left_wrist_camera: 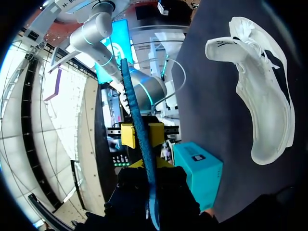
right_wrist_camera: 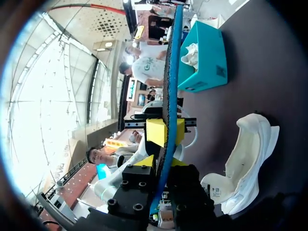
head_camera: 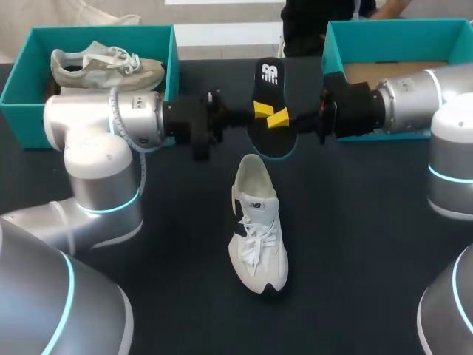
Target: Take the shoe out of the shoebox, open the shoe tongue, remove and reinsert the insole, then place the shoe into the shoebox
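Black, white, teal and yellow over a dark table (head_camera: 355,244).
The insole (head_camera: 270,81) is black with a white logo and a blue-green edge. The left gripper (head_camera: 256,110) and right gripper (head_camera: 279,118) have yellow tips. The near shoe (head_camera: 256,229) is white, the far-left shoe (head_camera: 103,65) beige-grey. The left box (head_camera: 22,81) and right box (head_camera: 384,33) are both teal.

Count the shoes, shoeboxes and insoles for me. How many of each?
Shoes: 2, the white shoe on the table and the beige shoe in the left shoebox.
Shoeboxes: 2, that one and the right shoebox.
Insoles: 1, the black insole.
Total: 5.
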Motion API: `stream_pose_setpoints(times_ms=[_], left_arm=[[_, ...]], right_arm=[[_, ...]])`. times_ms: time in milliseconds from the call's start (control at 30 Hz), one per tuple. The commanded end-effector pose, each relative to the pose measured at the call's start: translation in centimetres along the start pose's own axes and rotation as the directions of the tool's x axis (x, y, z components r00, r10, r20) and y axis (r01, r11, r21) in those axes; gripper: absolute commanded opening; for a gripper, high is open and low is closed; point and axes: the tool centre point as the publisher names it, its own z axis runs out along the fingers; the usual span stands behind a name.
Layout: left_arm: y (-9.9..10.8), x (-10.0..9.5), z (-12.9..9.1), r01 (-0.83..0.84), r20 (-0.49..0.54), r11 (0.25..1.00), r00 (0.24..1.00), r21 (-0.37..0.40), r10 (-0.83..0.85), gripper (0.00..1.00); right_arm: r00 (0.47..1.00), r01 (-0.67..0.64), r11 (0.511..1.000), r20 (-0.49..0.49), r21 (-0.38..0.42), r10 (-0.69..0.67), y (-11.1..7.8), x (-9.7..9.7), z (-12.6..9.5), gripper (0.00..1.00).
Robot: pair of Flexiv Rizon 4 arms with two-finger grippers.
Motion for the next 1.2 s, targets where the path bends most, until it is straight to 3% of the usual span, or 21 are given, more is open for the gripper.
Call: stream_pose_setpoints(times_ms=[33, 267, 367, 600, 633, 667, 867, 1200], left_arm=[[-0.1, 0.1, 0.4, -0.003, 0.010, 1.000, 1.000, -0.007, 0.003, 0.00], [-0.5, -0.5, 0.3, 0.001, 0.034, 1.000, 0.999, -0.004, -0.001, 0.00], [-0.6, -0.6, 0.3, 0.006, 0.040, 1.000, 0.999, -0.005, -0.006, 0.00], [-1.0, -0.8, 0.3, 0.063, 0.042, 0.998, 0.997, 0.028, -0.064, 0.00], [-1.1, -1.0, 0.2, 0.100, 0.037, 0.994, 0.994, 0.035, -0.101, 0.42], [-1.0, -1.1, 0.1, 0.126, 0.024, 0.991, 0.992, 0.033, -0.127, 1.00], [-0.8, -2.0, -2.5, 0.352, -0.176, 0.936, 0.921, -0.010, -0.348, 1.00], [-0.9, -1.0, -7.4, 0.691, -0.198, 0.720, 0.699, -0.065, -0.688, 1.00]], right_arm=[[1.000, 0.001, 1.000, -0.006, -0.003, -0.001, 0.2, -0.2, 0.3, 0.10], [1.000, -0.005, 1.000, -0.012, -0.005, 0.005, 0.3, -0.6, 0.2, 0.08], [1.000, -0.004, 1.000, -0.014, -0.004, 0.004, 0.4, -0.7, 0.2, 0.00], [1.000, -0.003, 1.000, -0.009, -0.007, 0.003, 0.3, -0.8, 0.1, 0.00], [1.000, 0.007, 1.000, -0.002, -0.008, -0.007, 0.3, -0.9, 0.1, 0.00], [1.000, 0.017, 1.000, 0.008, -0.011, -0.017, 0.3, -0.9, 0.1, 0.00], [0.987, 0.138, 0.990, 0.084, -0.028, -0.135, 0.6, -0.9, -0.7, 0.00], [0.941, 0.309, 0.951, 0.147, -0.004, -0.305, 2.0, -1.7, -1.5, 0.00]])
